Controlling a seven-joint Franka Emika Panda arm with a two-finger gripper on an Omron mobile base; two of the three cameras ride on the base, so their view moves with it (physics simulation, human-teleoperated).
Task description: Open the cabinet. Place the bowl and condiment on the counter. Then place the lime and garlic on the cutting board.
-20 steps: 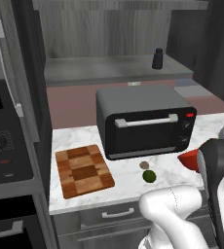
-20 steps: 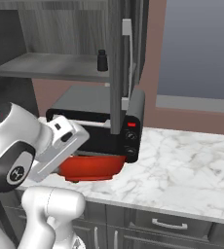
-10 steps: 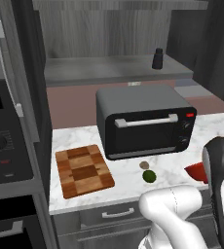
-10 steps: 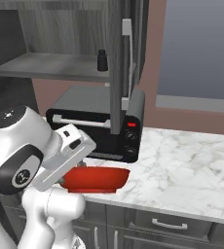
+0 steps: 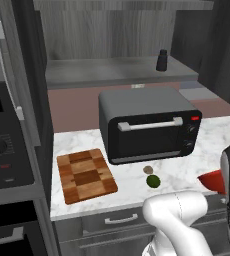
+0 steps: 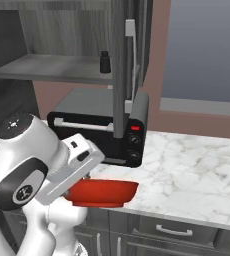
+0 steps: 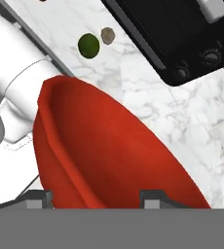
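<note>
The red bowl (image 6: 104,192) hangs tilted low over the counter (image 6: 187,175) near its front edge, in front of the toaster oven's right end. My gripper (image 7: 95,199) is shut on the bowl (image 7: 109,155) at its rim; whether it touches the marble I cannot tell. The bowl's edge (image 5: 213,181) peeks out behind my forearm. The cabinet stands open, its door (image 6: 119,70) swung out edge-on. On its shelf stands the dark condiment (image 5: 161,60) (image 6: 105,62). The lime (image 5: 153,181) (image 7: 88,44) and garlic (image 5: 148,170) (image 7: 107,34) lie side by side on the counter, right of the cutting board (image 5: 85,175).
A black toaster oven (image 5: 147,125) sits at the back of the counter between the board and the bowl. An oven tower with a control panel (image 5: 2,145) stands at the left. Bare marble (image 6: 197,165) stretches to the right of the bowl. Drawers (image 6: 172,231) run below.
The bowl has come down and a little to the right in my grip, from in front of the toaster oven door to just over the counter's front edge.
</note>
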